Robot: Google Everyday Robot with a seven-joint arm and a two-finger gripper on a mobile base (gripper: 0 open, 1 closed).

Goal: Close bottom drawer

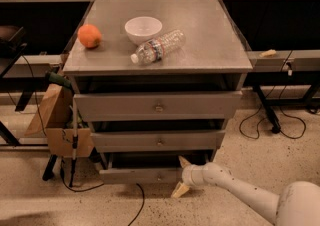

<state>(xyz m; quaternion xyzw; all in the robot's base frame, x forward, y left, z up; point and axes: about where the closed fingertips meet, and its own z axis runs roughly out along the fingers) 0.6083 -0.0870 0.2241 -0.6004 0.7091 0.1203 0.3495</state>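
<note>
The bottom drawer (135, 175) is the lowest, slimmest grey front of the metal cabinet, with a small round knob (159, 175). It stands pulled out a little, with a dark gap above it. My gripper (181, 176) is at the right end of the drawer front, just right of the knob. It is open, with one pale fingertip (184, 161) above the front's top edge and the other near the floor below it. My white arm (240, 190) reaches in from the lower right.
The top drawer (158, 105) and middle drawer (159, 141) also stand slightly out. On the cabinet top lie an orange (89, 35), a white bowl (143, 29) and a plastic bottle (158, 46). A cardboard box (57, 120) and cables sit to the left; more cables lie on the floor to the right.
</note>
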